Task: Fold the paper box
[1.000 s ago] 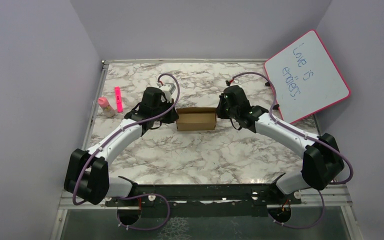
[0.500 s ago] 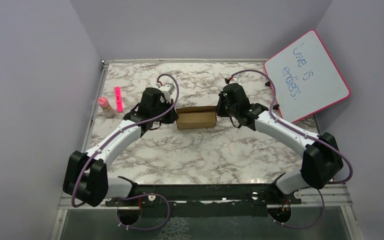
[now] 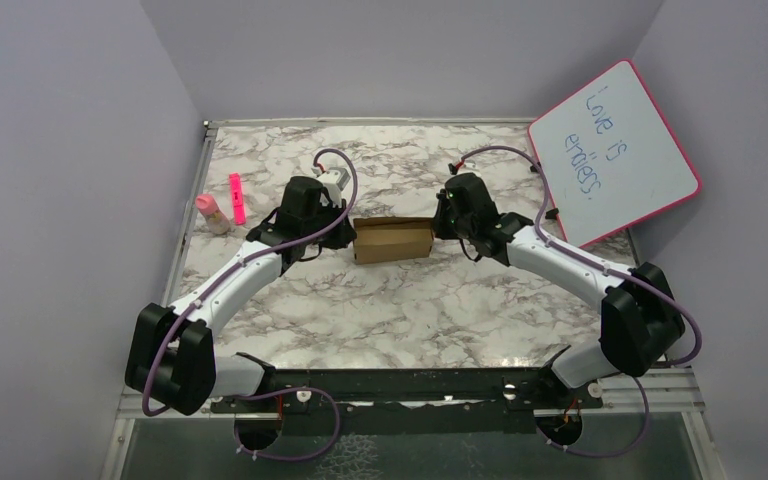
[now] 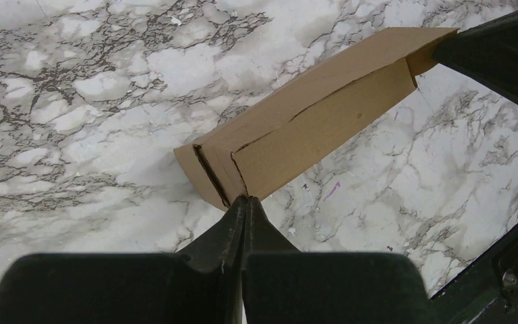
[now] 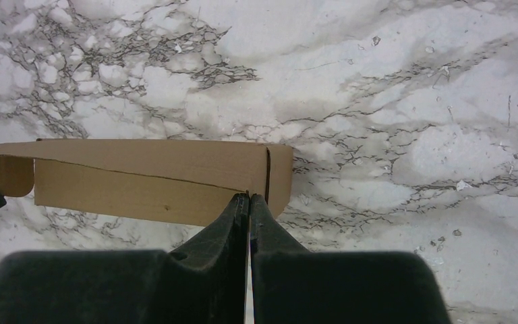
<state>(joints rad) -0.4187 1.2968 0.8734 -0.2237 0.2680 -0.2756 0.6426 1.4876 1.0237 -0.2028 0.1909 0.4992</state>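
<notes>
Between the left end effector point(image 4: 245, 202) and right end effector point(image 5: 249, 199), both closed, the paper box point(image 3: 392, 240) looks formed, end flaps seemingly untucked.

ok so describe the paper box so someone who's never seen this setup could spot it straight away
Look near the middle of the marble-patterned table, in the gap between the left end effector and the right end effector. The paper box lies there, a long, plain brown cardboard carton. Nothing else there is brown cardboard: the marker and the whiteboard frame are pink.
</notes>
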